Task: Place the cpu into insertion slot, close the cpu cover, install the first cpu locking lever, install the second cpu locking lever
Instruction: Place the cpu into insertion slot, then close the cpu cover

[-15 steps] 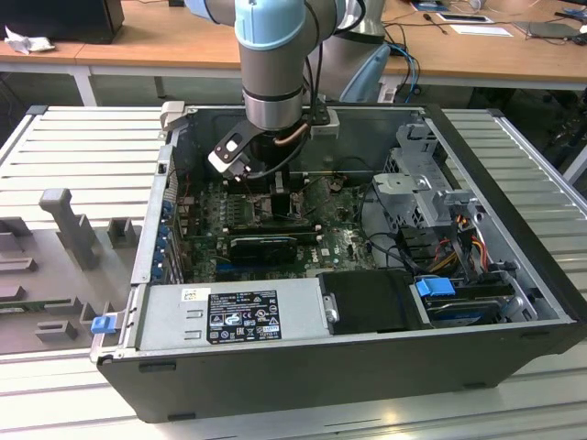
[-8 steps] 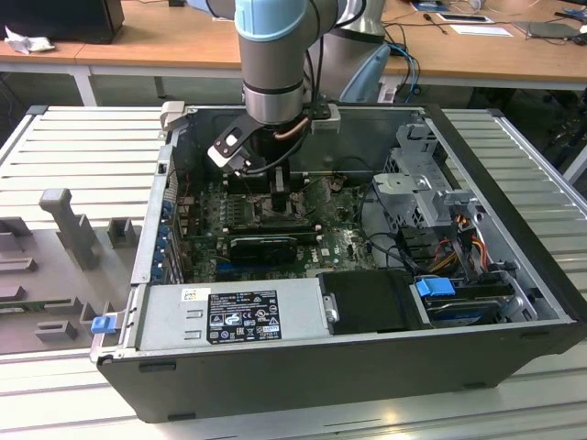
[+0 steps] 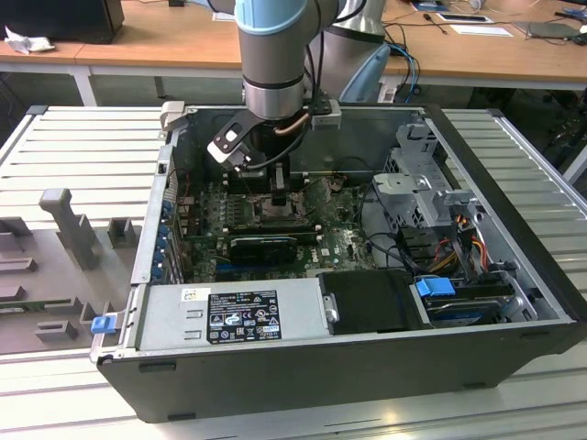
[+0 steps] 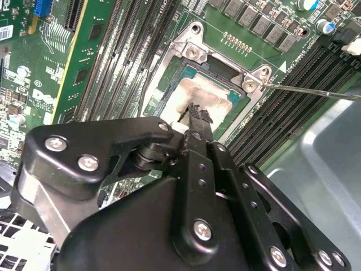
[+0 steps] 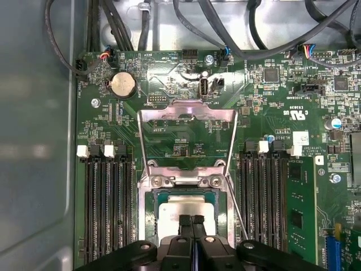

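The gripper (image 5: pixel 192 221) has its fingers pressed together, gripping nothing, tips at the face of the cpu (image 5: pixel 169 217). The cpu sits in the insertion slot (image 5: pixel 145 214), mid-motherboard (image 5: pixel 271 113) between the memory slots (image 5: pixel 107 209). The cpu cover (image 5: pixel 169 113) is swung open off the slot's hinged edge.

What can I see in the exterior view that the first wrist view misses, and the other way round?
The exterior view adds the wider scene: the open computer case, the robot arm reaching into it, the silver power supply box and the wooden desks behind.

The first wrist view adds the close detail: the cpu lying in the insertion slot, the cpu cover standing open, a round coin battery, and the gripper with its fingertips together over the cpu.

Both share the green circuit board.
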Robot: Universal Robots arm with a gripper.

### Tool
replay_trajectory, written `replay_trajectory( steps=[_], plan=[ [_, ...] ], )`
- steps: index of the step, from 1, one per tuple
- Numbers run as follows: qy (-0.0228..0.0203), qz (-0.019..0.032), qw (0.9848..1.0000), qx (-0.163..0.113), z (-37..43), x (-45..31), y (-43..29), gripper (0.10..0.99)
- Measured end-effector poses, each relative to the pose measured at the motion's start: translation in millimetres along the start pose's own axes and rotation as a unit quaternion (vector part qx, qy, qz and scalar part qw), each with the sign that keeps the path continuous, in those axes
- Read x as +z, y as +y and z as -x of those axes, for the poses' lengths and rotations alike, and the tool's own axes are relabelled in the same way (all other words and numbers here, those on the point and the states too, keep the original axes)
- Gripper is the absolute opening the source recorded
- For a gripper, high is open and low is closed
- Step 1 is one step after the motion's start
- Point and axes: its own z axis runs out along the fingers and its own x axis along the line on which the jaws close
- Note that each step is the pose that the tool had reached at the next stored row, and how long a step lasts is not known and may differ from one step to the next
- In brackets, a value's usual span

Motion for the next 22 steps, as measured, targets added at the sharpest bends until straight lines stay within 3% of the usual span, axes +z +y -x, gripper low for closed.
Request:
replay_trajectory(
  steps=[15,22],
  plan=[
    [0.0021,-0.0014,1.0,0.0,1.3,-2.4,5.1,0.106],
    [0.0022,-0.0014,1.0,0.0,1.0,-14.7,6.2,0.106]
  ],
)
